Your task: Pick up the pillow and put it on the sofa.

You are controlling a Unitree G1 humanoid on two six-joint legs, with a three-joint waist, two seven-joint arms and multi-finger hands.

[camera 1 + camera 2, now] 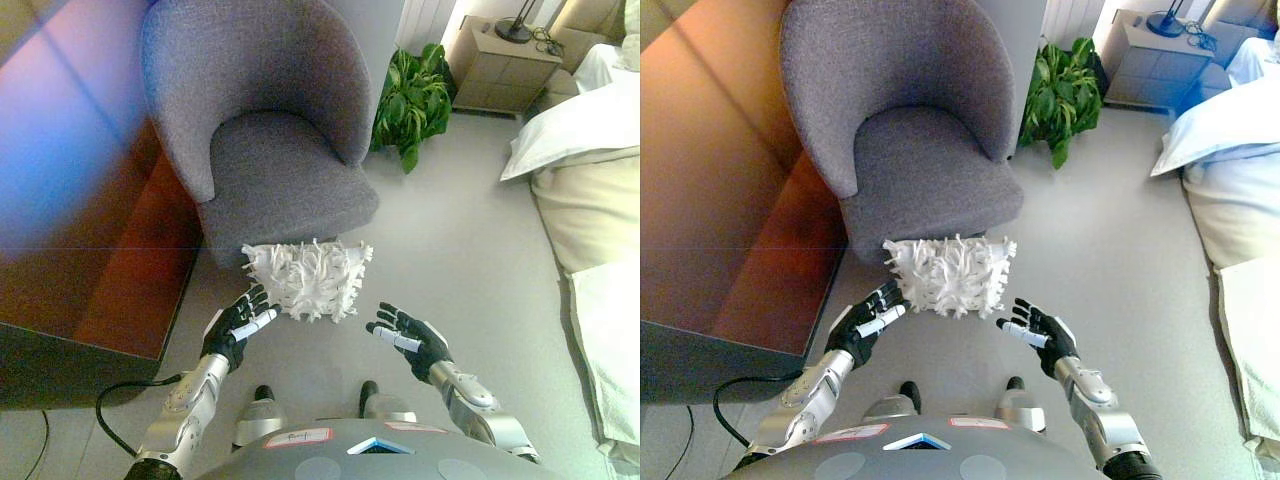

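Both hands, left hand [236, 328] and right hand [412, 338], wide open beside the pillow [308, 279], should squeeze its sides evenly, then lift it to the sofa [270, 130] behind.

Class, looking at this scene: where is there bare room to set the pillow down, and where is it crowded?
The grey armchair's seat is bare. So is the floor between chair, plant and bed. It is crowded at the chair's foot, where the white pillow sits between left hand and right hand.
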